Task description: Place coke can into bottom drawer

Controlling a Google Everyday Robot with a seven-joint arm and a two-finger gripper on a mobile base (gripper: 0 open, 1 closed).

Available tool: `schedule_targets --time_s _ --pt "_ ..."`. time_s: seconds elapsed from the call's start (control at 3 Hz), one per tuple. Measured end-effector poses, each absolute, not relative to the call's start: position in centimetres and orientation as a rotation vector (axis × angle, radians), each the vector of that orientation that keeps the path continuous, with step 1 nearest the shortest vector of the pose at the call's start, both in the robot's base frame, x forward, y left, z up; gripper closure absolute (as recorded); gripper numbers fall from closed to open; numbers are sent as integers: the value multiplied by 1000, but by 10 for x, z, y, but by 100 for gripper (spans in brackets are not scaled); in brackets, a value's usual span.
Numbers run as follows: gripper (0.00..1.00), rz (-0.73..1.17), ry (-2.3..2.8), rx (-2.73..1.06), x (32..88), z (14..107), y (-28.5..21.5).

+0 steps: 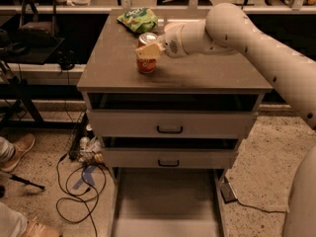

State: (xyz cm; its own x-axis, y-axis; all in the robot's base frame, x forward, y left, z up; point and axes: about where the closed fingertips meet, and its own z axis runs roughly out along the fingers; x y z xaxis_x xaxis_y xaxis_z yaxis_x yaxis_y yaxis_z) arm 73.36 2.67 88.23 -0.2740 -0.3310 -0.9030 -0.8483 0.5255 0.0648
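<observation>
The coke can [146,65], red with a silver top, stands upright on the grey cabinet's top, left of middle. My gripper [148,50] is at the can, reaching in from the right at its upper half and covering part of it. The can's base rests on the cabinet top. The bottom drawer [168,201] is pulled out wide open below, showing a flat grey floor with low side rails and nothing in it.
A green chip bag [137,19] lies at the back of the cabinet top [212,73], behind the can. The two upper drawers [170,124] with black handles are nearly closed. Cables [79,191] and small bottles lie on the floor to the left. A person's shoes [15,152] are at far left.
</observation>
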Motion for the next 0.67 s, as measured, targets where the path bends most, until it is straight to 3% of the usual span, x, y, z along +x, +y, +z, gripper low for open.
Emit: schedule_targets --time_s 0.67 --pt "15 702 1840 -976 734 882 27"
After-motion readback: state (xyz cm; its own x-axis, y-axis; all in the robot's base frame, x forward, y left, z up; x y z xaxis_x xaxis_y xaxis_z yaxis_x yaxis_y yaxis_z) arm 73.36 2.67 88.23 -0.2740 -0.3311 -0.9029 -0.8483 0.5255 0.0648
